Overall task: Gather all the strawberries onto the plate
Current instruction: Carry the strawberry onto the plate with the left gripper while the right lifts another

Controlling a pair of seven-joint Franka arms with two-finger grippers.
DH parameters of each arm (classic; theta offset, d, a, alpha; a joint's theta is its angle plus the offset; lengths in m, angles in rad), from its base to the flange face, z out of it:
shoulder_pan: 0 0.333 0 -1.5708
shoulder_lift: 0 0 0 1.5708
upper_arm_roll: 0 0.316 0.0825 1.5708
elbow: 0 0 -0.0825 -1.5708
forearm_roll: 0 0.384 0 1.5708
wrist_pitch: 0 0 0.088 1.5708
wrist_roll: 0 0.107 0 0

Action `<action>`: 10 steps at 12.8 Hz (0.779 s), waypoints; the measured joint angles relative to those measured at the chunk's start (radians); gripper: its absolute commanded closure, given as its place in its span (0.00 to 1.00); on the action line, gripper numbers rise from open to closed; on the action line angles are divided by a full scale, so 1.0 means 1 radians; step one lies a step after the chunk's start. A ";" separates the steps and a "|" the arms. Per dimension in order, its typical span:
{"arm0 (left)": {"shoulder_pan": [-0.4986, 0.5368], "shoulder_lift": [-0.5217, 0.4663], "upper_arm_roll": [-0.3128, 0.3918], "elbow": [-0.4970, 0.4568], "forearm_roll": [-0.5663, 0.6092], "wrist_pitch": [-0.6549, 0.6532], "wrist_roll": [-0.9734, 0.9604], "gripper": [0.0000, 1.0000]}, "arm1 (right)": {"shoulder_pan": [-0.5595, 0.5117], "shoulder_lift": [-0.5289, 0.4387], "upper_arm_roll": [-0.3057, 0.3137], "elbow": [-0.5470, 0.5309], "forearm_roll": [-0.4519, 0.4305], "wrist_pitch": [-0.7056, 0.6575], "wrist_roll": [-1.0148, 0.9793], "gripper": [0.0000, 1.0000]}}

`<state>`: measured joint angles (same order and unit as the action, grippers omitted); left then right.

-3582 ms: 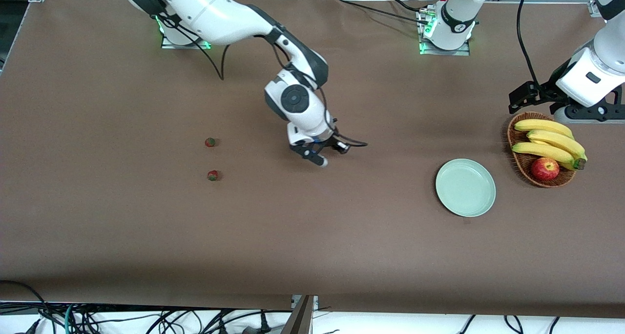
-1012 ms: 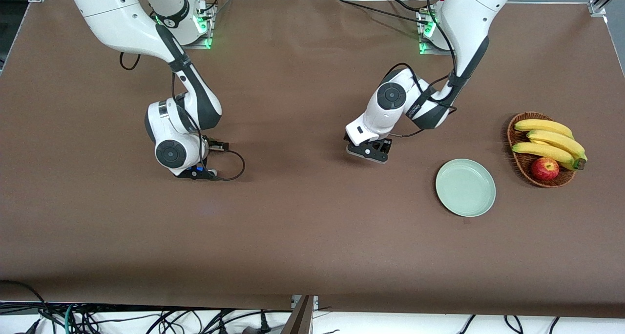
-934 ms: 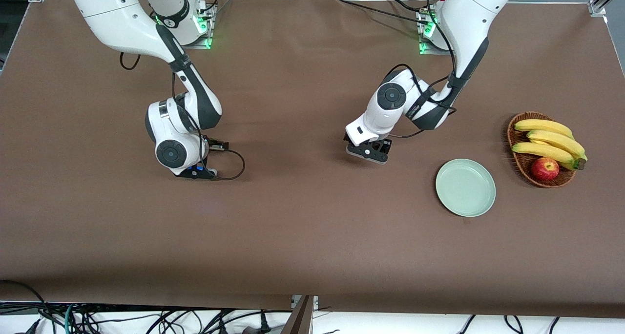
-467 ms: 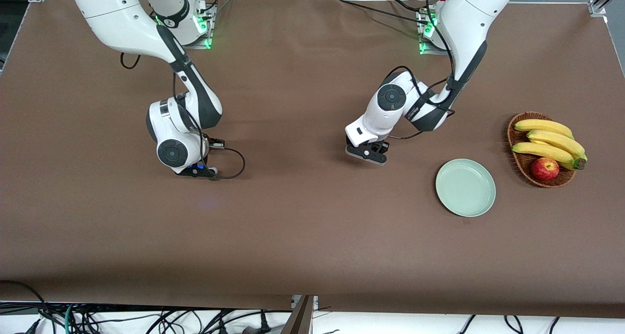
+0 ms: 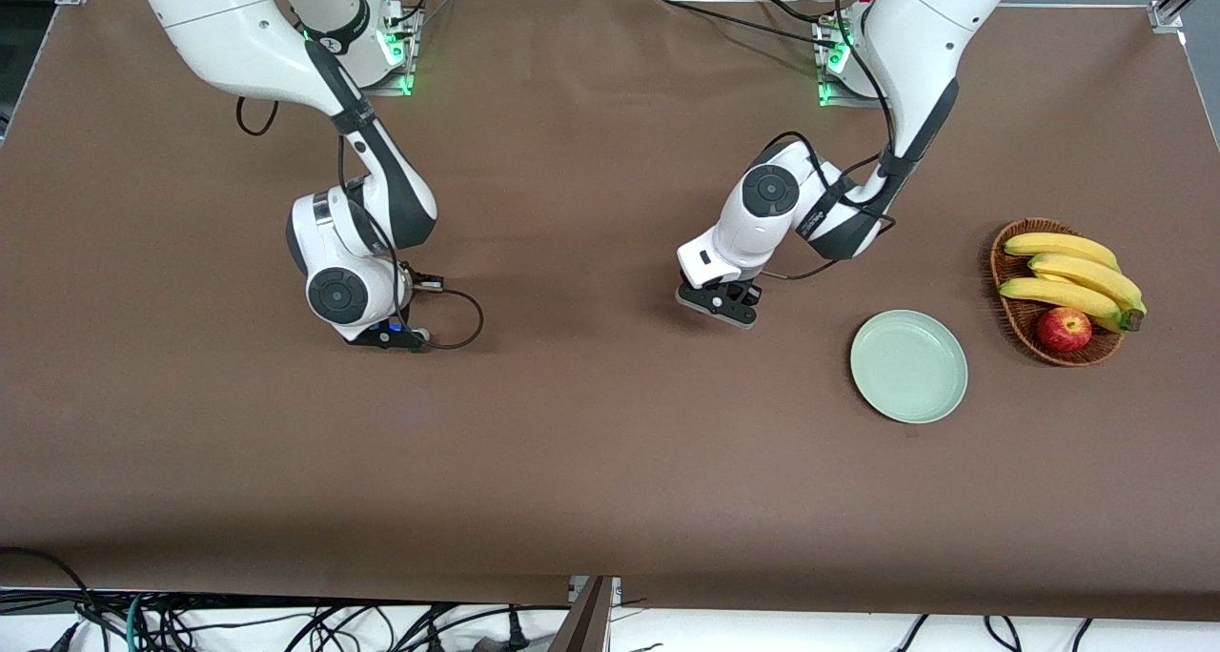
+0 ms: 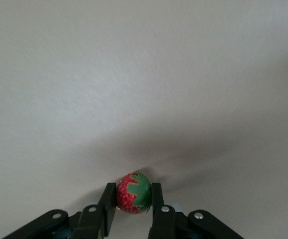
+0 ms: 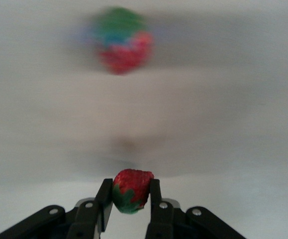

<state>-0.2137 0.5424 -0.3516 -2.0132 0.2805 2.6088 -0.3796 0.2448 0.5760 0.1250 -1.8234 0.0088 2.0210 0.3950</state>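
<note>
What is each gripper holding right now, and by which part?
The left gripper pinches one strawberry by its sides. The right gripper pinches another strawberry the same way; a third berry lies loose.

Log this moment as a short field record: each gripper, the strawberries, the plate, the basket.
left gripper: shut on a strawberry, low over the table's middle
right gripper: shut on a second strawberry, low toward the right arm's end
third strawberry: loose on the table, seen in the right wrist view
plate: holds nothing, beside the basket
basket: holds bananas and an apple
</note>
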 measured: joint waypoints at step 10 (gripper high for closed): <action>0.288 -0.156 0.012 0.205 0.001 -0.606 0.615 1.00 | 0.262 0.159 0.134 0.336 0.144 0.345 0.687 0.88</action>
<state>0.0742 0.3863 -0.3392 -1.8077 0.2814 2.0032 0.2358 0.5068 0.7351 0.2594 -1.4879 0.1531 2.3657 1.0819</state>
